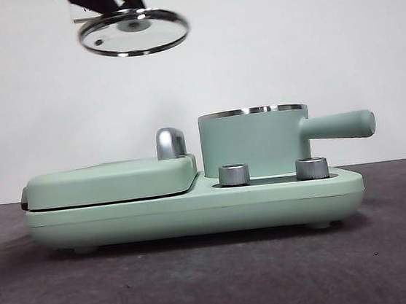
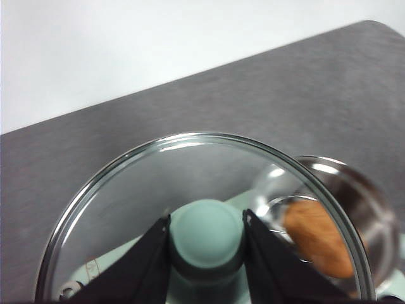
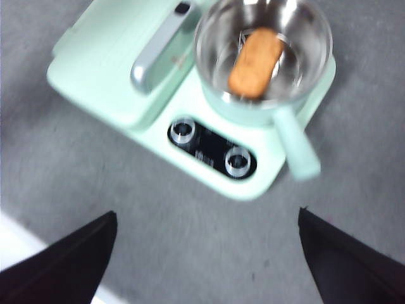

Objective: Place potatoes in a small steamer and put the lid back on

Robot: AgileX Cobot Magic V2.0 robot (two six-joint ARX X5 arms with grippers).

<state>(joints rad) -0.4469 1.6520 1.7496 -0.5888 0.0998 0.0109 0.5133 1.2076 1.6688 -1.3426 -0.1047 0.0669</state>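
The left tool (image 2: 207, 237) grips the lid (image 1: 134, 32) by its knob, high in the air; the small steamer (image 1: 255, 142), potato (image 3: 255, 62) already inside, sits at four o'clock below. The right tool (image 3: 205, 259) waits, spread wide and empty.

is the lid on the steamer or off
Off: the left tool holds the lid by its knob, high above the open steamer.

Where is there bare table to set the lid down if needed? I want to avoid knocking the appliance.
Bare grey table runs in front of the appliance, and at both its ends. The middle is crowded: griddle, steamer holding the potato, two knobs. The left gripper holds the lid high above the griddle.
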